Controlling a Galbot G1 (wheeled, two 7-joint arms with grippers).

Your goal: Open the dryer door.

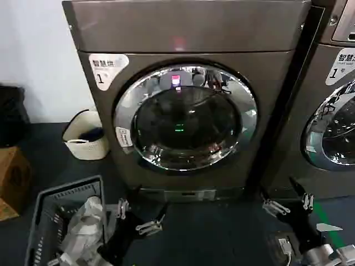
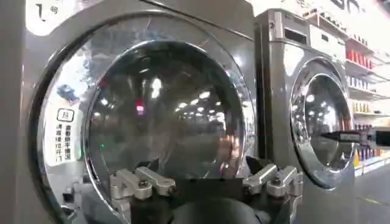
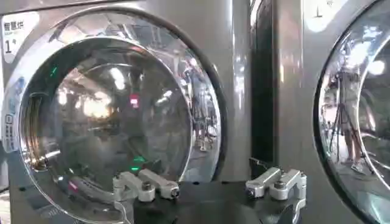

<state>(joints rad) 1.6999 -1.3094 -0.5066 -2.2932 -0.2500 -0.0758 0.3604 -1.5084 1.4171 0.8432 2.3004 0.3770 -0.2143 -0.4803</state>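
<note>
**Both grippers low before the closed dryer door**

Nearest, the left gripper (image 1: 138, 216) and right gripper (image 1: 288, 202) hung above dark flooring, metal fingers spread, touching nothing. A grey slatted basket (image 1: 44, 221) sat beside the left one. Beyond, the dryer door (image 1: 186, 117), round, chrome-rimmed, dark-glassed, sat shut in its grey-bronze machine (image 1: 188, 27).

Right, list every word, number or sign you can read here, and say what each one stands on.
"1": on the white label at the upper left of the dryer front, under Chinese characters too blurred to read.
Sticker on the dryer door's chrome rim: Chinese text, too small to read.
Label on the neighbouring machine: "1", under Chinese characters.
</note>
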